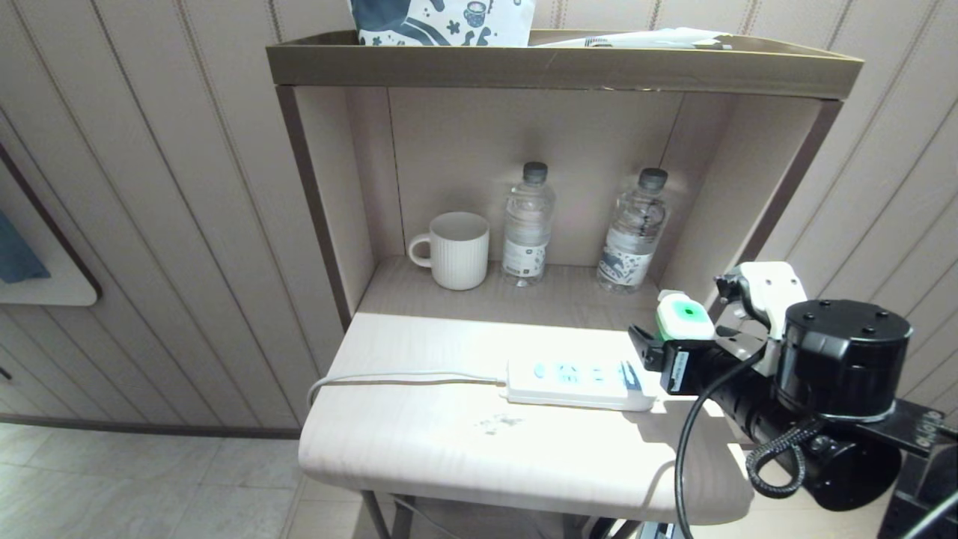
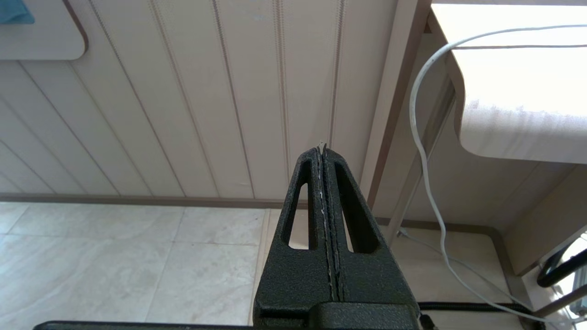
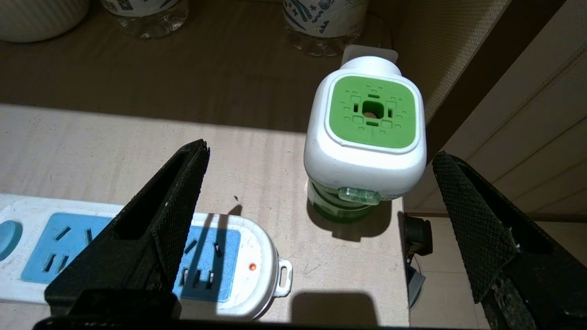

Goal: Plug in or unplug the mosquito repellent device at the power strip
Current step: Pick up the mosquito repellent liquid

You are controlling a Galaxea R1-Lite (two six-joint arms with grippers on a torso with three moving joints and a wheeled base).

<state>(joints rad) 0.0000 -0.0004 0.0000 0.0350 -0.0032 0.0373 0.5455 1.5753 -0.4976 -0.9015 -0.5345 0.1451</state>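
The mosquito repellent device (image 1: 683, 311) stands upright on the table (image 1: 449, 442) by its right edge, a white head with a green top (image 3: 371, 112) over a green bottle. It is not in any socket. The power strip (image 1: 576, 383) lies flat just left of it, with blue sockets and a small red light (image 3: 251, 266). My right gripper (image 3: 319, 152) hovers over the table's right end, open wide; the device sits in line between the two fingers, a little beyond their tips, touching neither. My left gripper (image 2: 322, 147) hangs shut and empty beside the table, well above the floor.
A white ribbed mug (image 1: 457, 251) and two clear water bottles (image 1: 528, 224) (image 1: 635, 233) stand in the alcove behind. The alcove's right wall (image 1: 741, 187) is close to the device. The strip's cord (image 1: 404, 379) runs left across the table and down its side.
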